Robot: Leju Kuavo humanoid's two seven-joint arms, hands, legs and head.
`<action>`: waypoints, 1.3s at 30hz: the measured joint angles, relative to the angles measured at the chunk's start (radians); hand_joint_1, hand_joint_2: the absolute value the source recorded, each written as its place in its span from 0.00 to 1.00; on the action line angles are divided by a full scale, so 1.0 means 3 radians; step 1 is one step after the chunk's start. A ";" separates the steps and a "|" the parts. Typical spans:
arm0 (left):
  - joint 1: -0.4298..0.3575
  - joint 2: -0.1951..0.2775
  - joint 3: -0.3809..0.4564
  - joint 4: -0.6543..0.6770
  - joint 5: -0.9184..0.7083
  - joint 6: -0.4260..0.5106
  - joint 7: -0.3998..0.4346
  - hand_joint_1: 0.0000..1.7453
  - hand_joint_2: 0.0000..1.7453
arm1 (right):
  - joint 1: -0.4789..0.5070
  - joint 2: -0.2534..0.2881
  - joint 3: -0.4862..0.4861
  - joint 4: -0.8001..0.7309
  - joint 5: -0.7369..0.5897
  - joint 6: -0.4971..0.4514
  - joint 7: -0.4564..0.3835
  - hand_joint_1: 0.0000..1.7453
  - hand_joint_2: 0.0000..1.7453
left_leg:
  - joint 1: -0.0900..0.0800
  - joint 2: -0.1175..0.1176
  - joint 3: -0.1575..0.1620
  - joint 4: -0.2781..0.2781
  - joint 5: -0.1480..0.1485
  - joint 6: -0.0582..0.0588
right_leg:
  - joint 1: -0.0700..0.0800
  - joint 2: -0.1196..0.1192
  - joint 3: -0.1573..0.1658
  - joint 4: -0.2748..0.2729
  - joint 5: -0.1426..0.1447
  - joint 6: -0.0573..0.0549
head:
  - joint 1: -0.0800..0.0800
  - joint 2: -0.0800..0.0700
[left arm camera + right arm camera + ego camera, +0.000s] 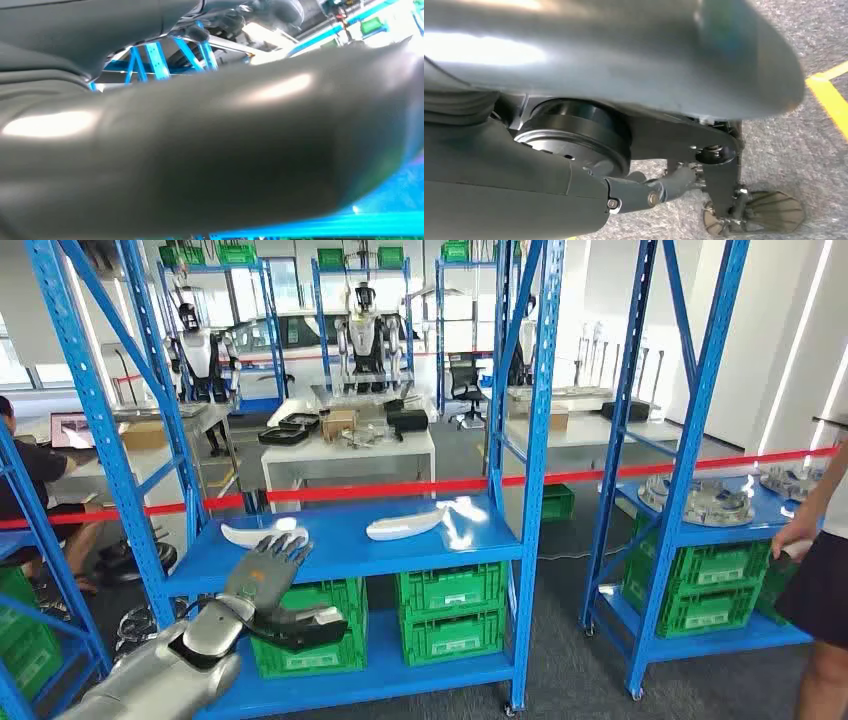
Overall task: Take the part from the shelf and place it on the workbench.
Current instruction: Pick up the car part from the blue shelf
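Reaching up from the lower left of the head view, the silver left arm carries its left hand (pixel 272 575) to the front edge of the blue metal shelf board (pixel 350 545), fingers spread apart and holding nothing, the dark thumb jutting out to the right in front of a green plastic crate (pixel 310 640) on the tier below. In the left wrist view that hand (pixel 210 150) is a blurred grey mass close to the lens, so its fingers cannot be made out there. The right wrist view looks down at grey floor with a yellow floor line (pixel 831 97); the right hand (pixel 599 50) is probably the smooth grey shape across the frame, and I cannot tell whether it is spread or closed. On the shelf board, just beyond the left hand's fingertips, lies a small white curved moulded part (pixel 263 534); a longer white curved part (pixel 408 525) lies further right, well apart from the hand. Behind the rack runs a red barrier tape (pixel 400 488), then a white workbench (pixel 345 455) loaded with boxes and trays. At the right edge a person (pixel 820 570) stands beside a second blue rack (pixel 700 530), and humanoid robots (pixel 365 340) stand at the back.
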 joint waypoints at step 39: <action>0.0395 0.0326 0.0183 0.0009 0.0619 -0.0043 0.0268 0.00 0.00 | 0.0006 -0.0042 0.0022 -0.0032 -0.0079 -0.0037 -0.0010 0.00 0.00 | 0.0153 0.0112 -0.1040 0.0715 -0.0382 -0.0244 | -0.0125 0.0031 0.0638 -0.0111 -0.0458 -0.0024 | -0.0016 0.0000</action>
